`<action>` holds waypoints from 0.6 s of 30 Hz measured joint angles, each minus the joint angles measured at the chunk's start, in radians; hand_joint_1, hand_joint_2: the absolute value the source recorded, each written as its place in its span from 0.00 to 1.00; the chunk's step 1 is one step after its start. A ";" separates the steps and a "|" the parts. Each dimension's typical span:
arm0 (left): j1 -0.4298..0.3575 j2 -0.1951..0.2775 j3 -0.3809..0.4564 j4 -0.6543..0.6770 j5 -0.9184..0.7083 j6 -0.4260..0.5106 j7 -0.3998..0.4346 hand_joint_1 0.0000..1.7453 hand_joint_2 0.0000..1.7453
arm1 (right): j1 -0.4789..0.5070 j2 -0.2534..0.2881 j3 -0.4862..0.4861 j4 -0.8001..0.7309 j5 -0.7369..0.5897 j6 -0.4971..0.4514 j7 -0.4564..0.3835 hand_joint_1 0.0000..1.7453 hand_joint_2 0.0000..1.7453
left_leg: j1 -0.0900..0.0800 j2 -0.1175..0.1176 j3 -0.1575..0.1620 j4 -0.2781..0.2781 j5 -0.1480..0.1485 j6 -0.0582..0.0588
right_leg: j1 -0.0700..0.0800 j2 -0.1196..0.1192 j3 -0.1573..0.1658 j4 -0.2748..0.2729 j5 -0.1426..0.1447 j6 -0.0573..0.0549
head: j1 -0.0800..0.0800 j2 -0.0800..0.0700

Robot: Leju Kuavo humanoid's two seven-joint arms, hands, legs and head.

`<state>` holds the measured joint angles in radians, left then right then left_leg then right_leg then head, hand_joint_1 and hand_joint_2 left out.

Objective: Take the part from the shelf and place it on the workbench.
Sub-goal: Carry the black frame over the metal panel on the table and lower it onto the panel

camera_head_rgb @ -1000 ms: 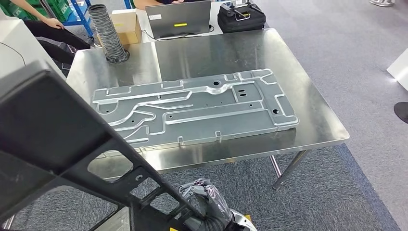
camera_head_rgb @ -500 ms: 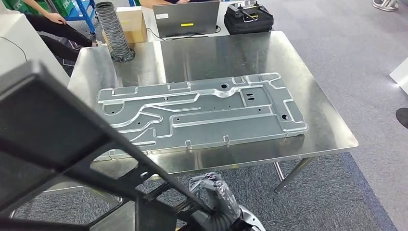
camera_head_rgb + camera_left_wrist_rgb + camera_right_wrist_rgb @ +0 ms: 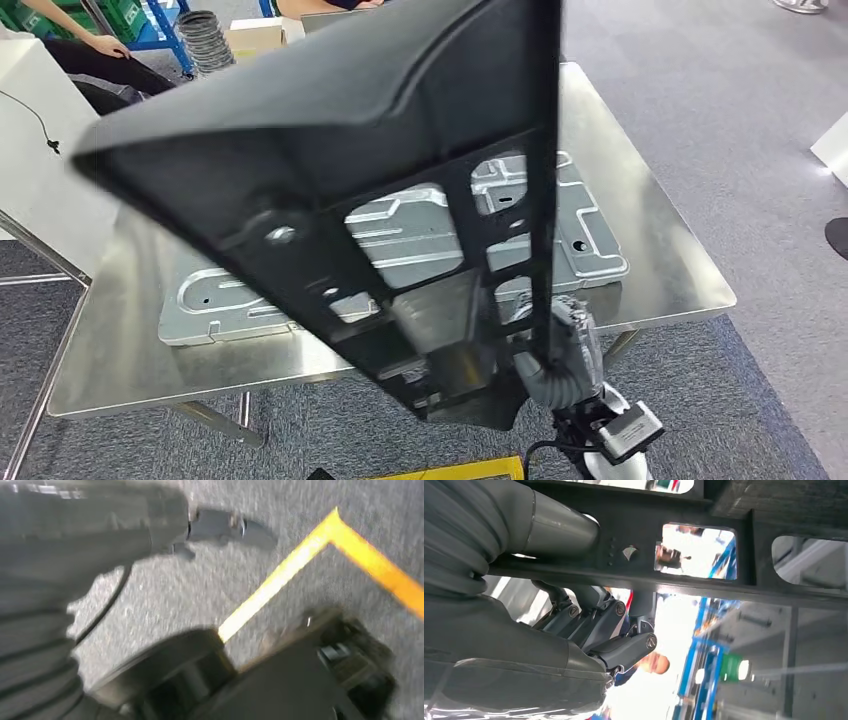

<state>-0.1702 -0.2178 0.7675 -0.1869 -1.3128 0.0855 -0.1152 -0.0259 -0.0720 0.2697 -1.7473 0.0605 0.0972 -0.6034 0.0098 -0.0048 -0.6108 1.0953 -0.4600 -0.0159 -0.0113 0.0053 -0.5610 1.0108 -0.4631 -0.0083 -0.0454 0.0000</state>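
The part is a large black plastic frame (image 3: 330, 150) with cut-out windows. It hangs tilted in front of me, above the steel workbench (image 3: 670, 260), and hides much of it. My right hand (image 3: 565, 345) grips its lower edge near the table's front edge. In the right wrist view the thumb lies over a bar of the frame (image 3: 704, 585) and the fingers (image 3: 624, 647) curl under it. My left hand (image 3: 75, 540) hangs blurred over the carpet, its dark fingers (image 3: 220, 524) stretched out with nothing in them.
A long stamped metal panel (image 3: 420, 240) lies across the workbench. At the back left are a seated person (image 3: 90, 45), a grey ribbed hose (image 3: 205, 40) and a cardboard box (image 3: 255, 35). A white cabinet (image 3: 40, 150) stands left. Yellow tape (image 3: 300, 560) marks the floor.
The black frame has swung up from the lower left to the middle, over the workbench. My right hand has moved right with it. The camera has shifted a little.
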 joint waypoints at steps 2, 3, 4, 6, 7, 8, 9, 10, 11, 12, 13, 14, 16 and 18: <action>0.005 0.001 0.000 0.000 0.009 0.003 -0.007 0.00 1.00 | -0.015 -0.029 -0.044 0.006 -0.017 0.002 0.000 0.97 1.00 | -0.005 -0.001 0.031 -0.073 0.018 0.011 | 0.002 0.001 0.000 0.001 -0.003 0.011 | 0.000 0.000; 0.008 0.001 0.000 0.000 0.013 0.004 -0.010 0.00 1.00 | -0.025 -0.043 -0.067 0.012 -0.020 0.002 0.000 0.97 1.00 | -0.007 -0.001 0.032 -0.079 0.013 0.015 | 0.002 0.001 -0.002 0.000 -0.003 0.018 | 0.000 0.000; 0.010 0.002 0.001 0.000 0.016 0.006 -0.014 0.00 1.00 | -0.036 -0.058 -0.089 0.021 -0.021 0.002 0.002 0.97 1.00 | -0.007 -0.002 0.032 -0.082 0.014 0.022 | 0.002 0.000 -0.002 -0.002 -0.002 0.025 | 0.000 0.000; 0.014 0.002 0.003 0.000 0.022 0.009 -0.021 0.00 1.00 | -0.066 -0.091 -0.132 0.050 -0.013 -0.005 0.011 0.97 1.00 | -0.005 -0.002 0.037 -0.092 0.019 0.035 | -0.002 -0.001 -0.007 0.015 -0.014 0.037 | 0.000 0.000; 0.015 0.002 0.004 0.000 0.025 0.009 -0.025 0.00 1.00 | -0.084 -0.110 -0.153 0.071 -0.007 -0.010 0.016 0.97 1.00 | -0.003 -0.001 0.039 -0.097 0.021 0.041 | -0.002 -0.001 -0.022 0.048 -0.034 0.042 | 0.000 0.000; 0.015 0.002 0.004 0.000 0.026 0.010 -0.027 0.00 1.00 | -0.100 -0.130 -0.175 0.097 0.002 -0.016 0.021 0.97 1.00 | -0.004 -0.001 0.041 -0.099 0.022 0.045 | -0.004 -0.001 -0.049 0.105 -0.062 0.045 | 0.000 0.000; 0.016 0.002 0.005 0.000 0.027 0.010 -0.028 0.00 1.00 | -0.117 -0.152 -0.197 0.127 0.015 -0.024 0.025 0.97 1.00 | -0.005 -0.001 0.040 -0.099 0.021 0.049 | -0.004 -0.001 -0.085 0.174 -0.093 0.049 | 0.000 0.000; 0.018 0.002 0.005 0.000 0.028 0.009 -0.029 0.00 1.00 | -0.134 -0.176 -0.219 0.163 0.030 -0.031 0.027 0.97 1.00 | -0.006 -0.001 0.040 -0.098 0.021 0.051 | -0.005 -0.002 -0.120 0.238 -0.115 0.052 | 0.000 0.000; 0.019 0.002 0.005 0.000 0.028 0.009 -0.029 0.00 1.00 | -0.152 -0.201 -0.241 0.202 0.049 -0.040 0.029 0.97 1.00 | -0.008 -0.002 0.041 -0.098 0.020 0.053 | -0.005 -0.002 -0.142 0.276 -0.119 0.055 | 0.000 0.000; 0.021 0.002 0.005 0.000 0.029 0.008 -0.029 0.00 1.00 | -0.174 -0.227 -0.262 0.245 0.067 -0.047 0.030 0.97 1.00 | -0.008 -0.003 0.042 -0.097 0.019 0.053 | -0.006 -0.002 -0.146 0.273 -0.102 0.056 | 0.000 0.000; 0.021 0.002 0.006 0.000 0.029 0.007 -0.029 0.00 1.00 | -0.199 -0.252 -0.281 0.289 0.083 -0.051 0.028 0.97 1.00 | -0.009 -0.004 0.043 -0.095 0.017 0.053 | -0.006 -0.002 -0.130 0.229 -0.067 0.055 | 0.000 0.000; 0.021 0.002 0.006 0.000 0.029 0.006 -0.029 0.00 1.00 | -0.225 -0.275 -0.297 0.328 0.095 -0.054 0.026 0.97 1.00 | -0.009 -0.004 0.045 -0.093 0.015 0.052 | -0.006 -0.002 -0.101 0.160 -0.026 0.053 | 0.000 0.000; 0.021 0.002 0.006 0.000 0.029 0.004 -0.029 0.00 1.00 | -0.271 -0.311 -0.320 0.396 0.107 -0.055 0.019 0.97 1.00 | -0.013 -0.004 0.043 -0.087 0.009 0.046 | -0.002 -0.002 -0.050 0.040 0.023 0.045 | 0.000 0.000; 0.020 0.002 0.006 0.000 0.032 0.004 -0.029 0.00 1.00 | -0.301 -0.332 -0.330 0.444 0.125 -0.068 0.017 0.97 1.00 | -0.017 -0.004 0.039 -0.084 0.006 0.039 | 0.003 -0.001 -0.038 0.005 0.025 0.035 | 0.000 0.000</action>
<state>-0.1498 -0.2161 0.7733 -0.1869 -1.2803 0.0890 -0.1438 -0.3266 -0.4036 -0.0605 -1.3037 0.1860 0.0293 -0.5860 -0.0071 -0.0090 -0.5716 1.0108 -0.4536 0.0234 -0.0080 0.0043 -0.5989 1.0158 -0.4381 0.0271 -0.0454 0.0000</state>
